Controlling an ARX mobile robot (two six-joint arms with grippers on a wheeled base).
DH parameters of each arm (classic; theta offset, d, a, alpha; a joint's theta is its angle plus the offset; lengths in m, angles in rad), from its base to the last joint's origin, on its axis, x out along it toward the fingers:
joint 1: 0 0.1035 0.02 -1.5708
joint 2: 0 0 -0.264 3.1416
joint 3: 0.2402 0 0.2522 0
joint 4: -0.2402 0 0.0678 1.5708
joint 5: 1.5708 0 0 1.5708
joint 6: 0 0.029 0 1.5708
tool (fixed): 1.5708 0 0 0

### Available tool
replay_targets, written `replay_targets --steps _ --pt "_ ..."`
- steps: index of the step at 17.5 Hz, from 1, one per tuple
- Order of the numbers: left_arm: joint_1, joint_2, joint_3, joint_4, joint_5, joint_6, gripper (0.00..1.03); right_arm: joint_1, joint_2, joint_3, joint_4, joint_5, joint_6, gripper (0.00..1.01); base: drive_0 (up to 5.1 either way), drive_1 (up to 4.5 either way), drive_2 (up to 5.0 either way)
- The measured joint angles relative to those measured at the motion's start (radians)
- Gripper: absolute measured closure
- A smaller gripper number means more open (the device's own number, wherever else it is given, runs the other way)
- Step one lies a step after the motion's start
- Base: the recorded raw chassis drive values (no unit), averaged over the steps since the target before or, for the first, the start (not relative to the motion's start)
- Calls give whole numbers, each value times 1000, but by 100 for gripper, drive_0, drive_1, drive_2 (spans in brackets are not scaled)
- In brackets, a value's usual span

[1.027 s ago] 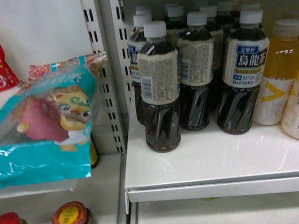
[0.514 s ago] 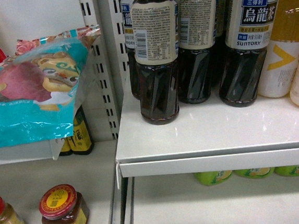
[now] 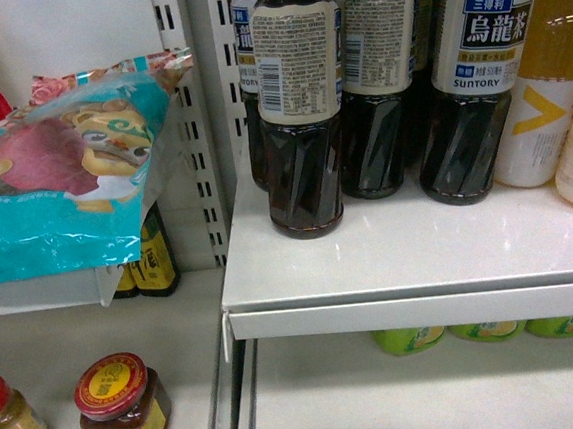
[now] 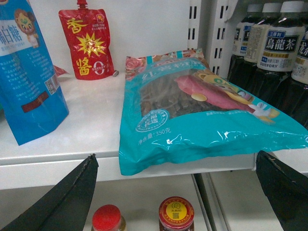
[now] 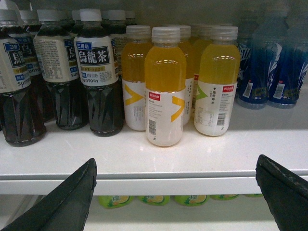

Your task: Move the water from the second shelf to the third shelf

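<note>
The water is at the far right of the right wrist view. My left gripper [image 4: 175,192] is open, its dark fingers [image 4: 67,197] spread wide in front of a shelf edge, with a teal snack bag [image 4: 192,115] above and two jars [image 4: 176,216] below. My right gripper [image 5: 175,192] is also open and holds nothing. It faces the white shelf edge [image 5: 183,185] below yellow drink bottles [image 5: 165,91] and dark tea bottles [image 5: 96,72]. Neither gripper shows in the head view.
Dark tea bottles [image 3: 300,103] and yellow bottles [image 3: 546,81] stand on the white shelf [image 3: 415,311]. Green-labelled items [image 3: 408,339] show on the shelf below. Blue-tinted bottles [image 5: 262,62] fill the far right. A red pouch [image 4: 86,43] and blue bag [image 4: 26,82] stand left.
The head view dropped during the first half second: the bottle caps left the top and the shelf below came into sight. Since then it has held still.
</note>
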Motion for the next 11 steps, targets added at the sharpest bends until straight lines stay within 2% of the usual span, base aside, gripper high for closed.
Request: replay_targets --steps 11 --pt "0 0 0 0 0 0 5 0 0 0 0 0 0 3 0 0 0"
